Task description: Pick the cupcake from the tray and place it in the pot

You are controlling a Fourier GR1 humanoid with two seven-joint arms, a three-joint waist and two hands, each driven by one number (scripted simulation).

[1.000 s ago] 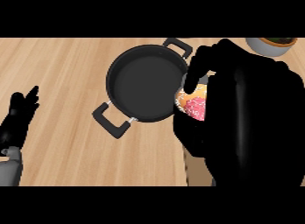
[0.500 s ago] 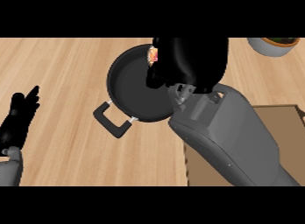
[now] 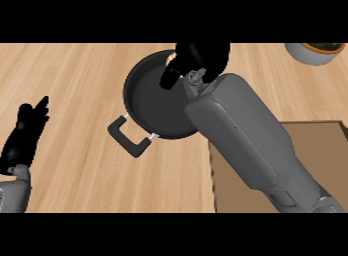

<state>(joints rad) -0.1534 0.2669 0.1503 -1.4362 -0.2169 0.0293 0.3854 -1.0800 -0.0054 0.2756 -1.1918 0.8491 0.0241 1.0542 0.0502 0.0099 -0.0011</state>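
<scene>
Two hands showing: right hand (image 3: 199, 60) hanging over the far rim of the dark pot (image 3: 156, 107), fingers curling downward, cupcake not showing anywhere, so impossible telling whether anything is being gripped. Left hand (image 3: 25, 135) resting open, fingers up, near the left edge of the counter (image 3: 66, 80). Lying at lower right, brown tray (image 3: 324, 145), partly hiding under the right forearm.

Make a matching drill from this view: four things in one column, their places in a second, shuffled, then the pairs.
1. black round pot
2. brown cardboard-coloured tray
3. left hand
4. right hand

A. view's lower right
B. resting open at the left edge
C. over the pot's far rim
D. counter's middle, handle toward the viewer

Pairs: 1-D, 2-A, 3-B, 4-C
</scene>
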